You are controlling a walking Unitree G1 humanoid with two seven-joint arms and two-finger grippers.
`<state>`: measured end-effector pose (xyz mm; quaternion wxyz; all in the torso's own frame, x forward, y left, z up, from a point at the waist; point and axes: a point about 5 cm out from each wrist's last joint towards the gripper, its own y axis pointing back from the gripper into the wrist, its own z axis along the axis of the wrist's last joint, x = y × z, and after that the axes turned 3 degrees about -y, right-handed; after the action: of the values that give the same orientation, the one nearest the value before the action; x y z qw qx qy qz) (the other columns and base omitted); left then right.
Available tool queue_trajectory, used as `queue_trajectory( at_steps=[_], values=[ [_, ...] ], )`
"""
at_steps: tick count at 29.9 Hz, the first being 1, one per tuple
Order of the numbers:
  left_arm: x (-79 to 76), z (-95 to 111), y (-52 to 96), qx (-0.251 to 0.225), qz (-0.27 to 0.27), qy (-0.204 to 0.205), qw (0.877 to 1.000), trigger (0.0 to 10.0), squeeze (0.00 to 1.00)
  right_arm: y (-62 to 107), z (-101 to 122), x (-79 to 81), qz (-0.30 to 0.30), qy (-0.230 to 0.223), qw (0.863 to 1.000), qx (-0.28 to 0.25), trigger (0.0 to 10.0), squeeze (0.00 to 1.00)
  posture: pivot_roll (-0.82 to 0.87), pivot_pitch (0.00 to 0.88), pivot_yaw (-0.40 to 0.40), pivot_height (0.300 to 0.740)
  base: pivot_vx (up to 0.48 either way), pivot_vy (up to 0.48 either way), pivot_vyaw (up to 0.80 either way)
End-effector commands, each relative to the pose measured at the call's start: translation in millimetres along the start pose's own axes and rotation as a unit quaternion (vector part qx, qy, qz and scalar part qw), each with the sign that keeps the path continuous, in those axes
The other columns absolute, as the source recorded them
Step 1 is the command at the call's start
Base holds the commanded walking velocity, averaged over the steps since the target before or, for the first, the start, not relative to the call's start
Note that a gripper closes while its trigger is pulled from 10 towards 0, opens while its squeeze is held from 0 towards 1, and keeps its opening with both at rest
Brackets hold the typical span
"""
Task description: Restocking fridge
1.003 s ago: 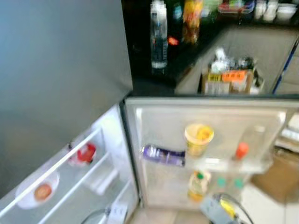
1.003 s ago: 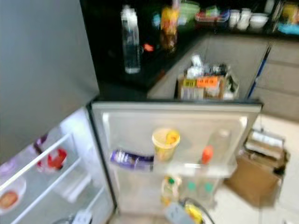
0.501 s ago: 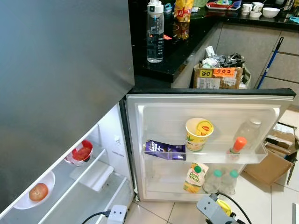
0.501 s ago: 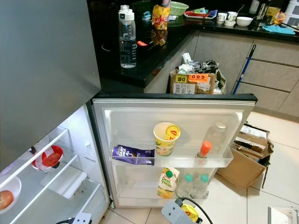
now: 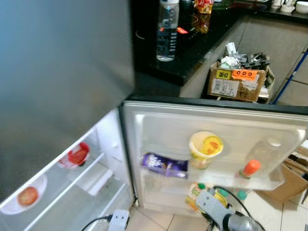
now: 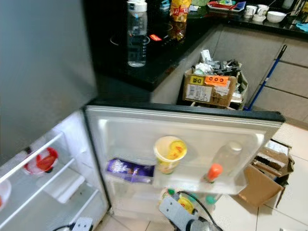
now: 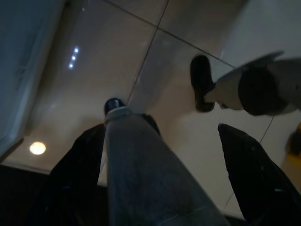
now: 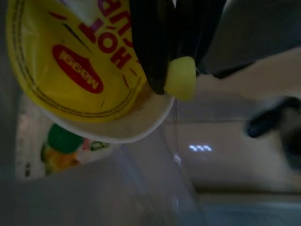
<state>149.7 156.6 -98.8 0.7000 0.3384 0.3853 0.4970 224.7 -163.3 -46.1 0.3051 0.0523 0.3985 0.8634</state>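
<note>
The fridge door (image 5: 159,120) stands wide open. Its upper shelf holds a purple chocolate pack (image 5: 163,165), a yellow noodle cup (image 5: 206,146) and a clear bottle with an orange cap (image 5: 257,159). A juice carton (image 5: 195,195) with a green cap stands on the shelf below. My right arm (image 5: 219,214) reaches in low, in front of that lower shelf. In the right wrist view my right gripper (image 8: 176,70) is right up against the noodle cup (image 8: 80,70). My left gripper (image 7: 162,179) hangs open over the floor tiles.
Inside the fridge, one bowl (image 5: 74,155) holds something red and another bowl (image 5: 26,196) holds a round fruit. A water bottle (image 5: 167,31) stands on the black counter. A full cardboard box (image 5: 238,82) sits behind the door, another box (image 5: 293,180) at the right. Part of my left arm shows at the bottom of the view.
The camera has shifted, so the whole scene sits differently in frame. My right arm has come up closer to the door's lower shelf. The items on the shelves stay put.
</note>
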Motion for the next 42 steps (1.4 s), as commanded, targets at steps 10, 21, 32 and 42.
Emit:
queue_trajectory(
  at_steps=[10, 21, 32, 42],
  values=[
    [2.5, -3, 1.1, 0.003, 0.007, 0.008, 1.000, 10.0, 0.00, 3.6, 38, 8.7, 0.172, 0.052, 0.979, -0.092, 10.0, 0.00, -0.14, 0.000, -0.004, 0.740, 0.000, 0.000, 0.00],
    [0.7, -5, 0.4, 0.007, 0.012, 0.013, 1.000, 10.0, 0.00, 8.9, 12, 14.2, 0.202, 0.041, 0.978, -0.018, 10.0, 0.00, -0.14, 0.000, -0.006, 0.740, 0.000, 0.000, 0.00],
    [1.6, -3, 0.2, 0.006, 0.018, 0.015, 1.000, 10.0, 0.00, 12.8, 13, 14.7, 0.204, 0.030, 0.978, -0.019, 10.0, 0.00, -0.15, 0.000, -0.002, 0.740, 0.000, 0.000, 0.00],
    [-0.7, -4, -0.5, 0.008, 0.018, 0.017, 1.000, 10.0, 0.00, 27.3, -63, 17.0, 0.049, -0.112, 0.981, 0.148, 10.0, 0.00, -0.15, 0.000, -0.008, 0.740, 0.000, 0.000, 0.00]
  ],
)
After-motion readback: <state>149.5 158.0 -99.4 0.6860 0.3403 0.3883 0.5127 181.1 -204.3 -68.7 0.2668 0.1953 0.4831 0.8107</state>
